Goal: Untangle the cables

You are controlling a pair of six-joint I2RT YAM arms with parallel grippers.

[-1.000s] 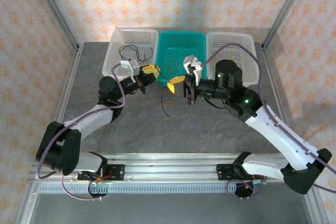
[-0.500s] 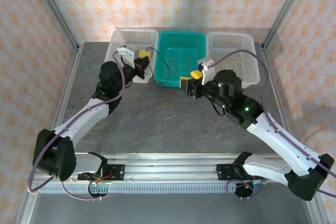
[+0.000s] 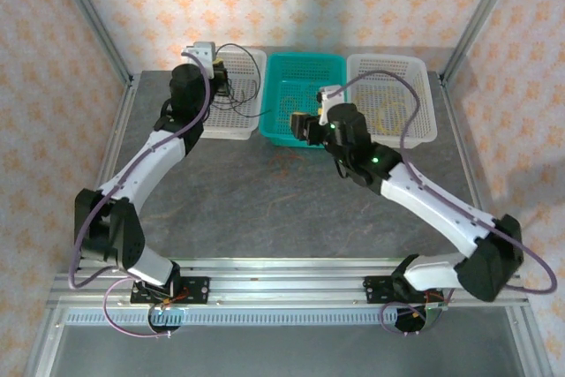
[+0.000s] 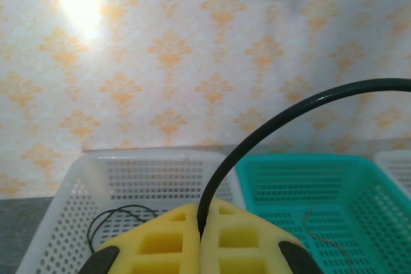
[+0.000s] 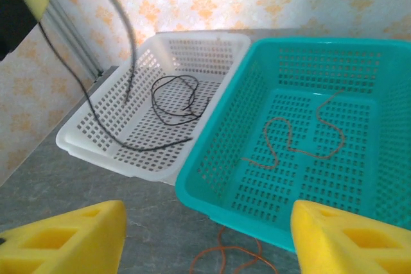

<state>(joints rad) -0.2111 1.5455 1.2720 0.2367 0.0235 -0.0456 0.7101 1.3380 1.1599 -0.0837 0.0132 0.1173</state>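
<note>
Cable [image 4: 207,200] (black) pinched by left gripper [image 4: 201,226].

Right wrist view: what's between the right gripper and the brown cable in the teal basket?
Right wrist view: the teal basket's near wall, and an orange cable on the table.

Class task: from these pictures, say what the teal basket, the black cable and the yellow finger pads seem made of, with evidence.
The teal basket: likely moulded plastic, slightly glossy; uniform colour, regular grid of holes. The black cable: probably plastic- or rubber-sheathed wire; it bends in a smooth arc. The left gripper pinches it between pads: matte yellow, square cells, perhaps foam or printed plastic; unclear which.
</note>
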